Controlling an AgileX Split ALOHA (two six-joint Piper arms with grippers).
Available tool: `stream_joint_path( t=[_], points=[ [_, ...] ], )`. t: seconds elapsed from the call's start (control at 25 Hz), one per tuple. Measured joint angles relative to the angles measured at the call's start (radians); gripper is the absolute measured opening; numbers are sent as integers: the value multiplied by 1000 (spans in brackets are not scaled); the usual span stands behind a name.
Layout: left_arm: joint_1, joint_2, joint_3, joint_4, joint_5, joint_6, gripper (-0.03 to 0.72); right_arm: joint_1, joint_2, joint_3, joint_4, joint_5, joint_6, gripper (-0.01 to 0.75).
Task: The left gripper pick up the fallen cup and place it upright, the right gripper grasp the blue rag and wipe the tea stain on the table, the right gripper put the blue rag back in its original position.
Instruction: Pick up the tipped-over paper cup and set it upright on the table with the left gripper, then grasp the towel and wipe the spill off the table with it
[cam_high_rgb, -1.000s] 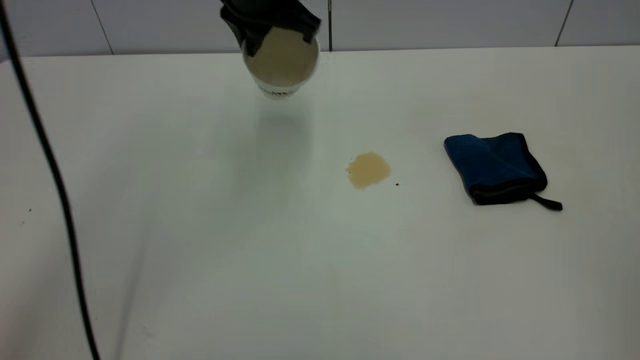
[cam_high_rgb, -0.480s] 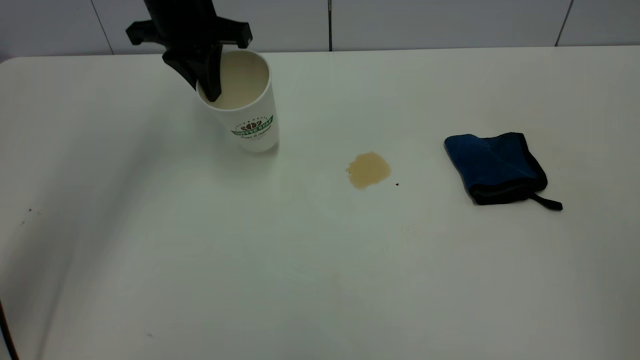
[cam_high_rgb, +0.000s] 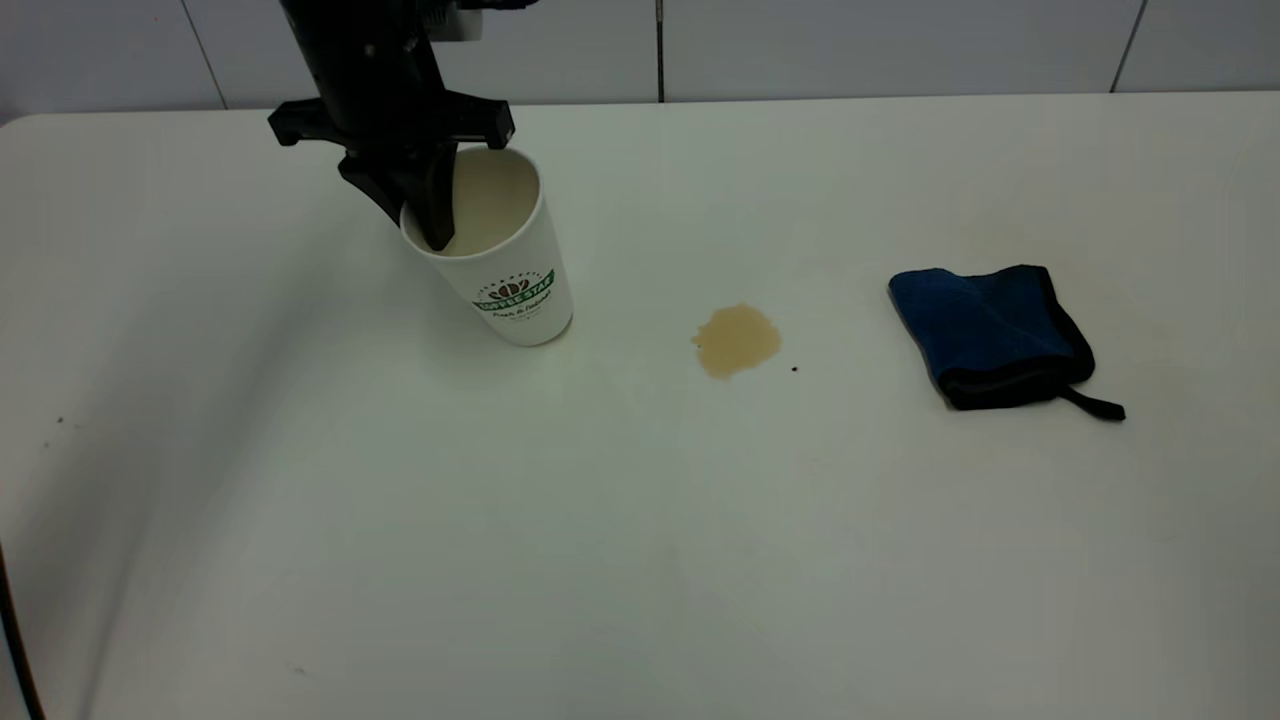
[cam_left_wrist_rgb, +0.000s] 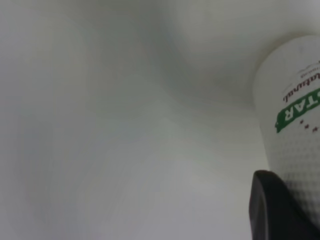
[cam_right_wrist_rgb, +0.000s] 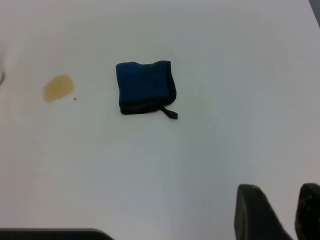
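Observation:
The white cup with its green banner is near the back left of the table, mouth up and tilted, its base low at the tabletop. My left gripper is shut on its rim, one black finger inside the mouth and one outside. In the left wrist view the cup shows beside one finger. The tea stain lies to the right of the cup. The folded blue rag lies further right, untouched. My right gripper hovers away from the rag, fingers part open and holding nothing.
A tiny dark speck sits just right of the stain. A black cable runs along the lower left edge. A grey panelled wall stands behind the table.
The cup, held high at the back with its mouth facing the camera, has swung left and down to mouth-up. In the last half second it moved slightly nearer and lower.

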Motion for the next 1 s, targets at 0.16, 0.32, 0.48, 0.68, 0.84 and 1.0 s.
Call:
stream_joint_path(
  t=[0.16,0.32,0.48,0.68,0.84,1.0],
  points=[
    [0,4,0,-23,-18,0,225,0,0,0,0,0,0,239],
    [0,-5,0,-80,-52,13,381,0,0,0,0,0,0,239],
    [0,-24,0,-90,-62,25,434,0,0,0,0,0,0,239],
    [0,-96,0,-90,-59,27,442,0,0,0,0,0,0,239],
    [-1,-217,0,-89,-23,28,442,0,0,0,0,0,0,239],
    [-3,-385,0,-74,98,28,442,0,0,0,0,0,0,239]
  ],
)
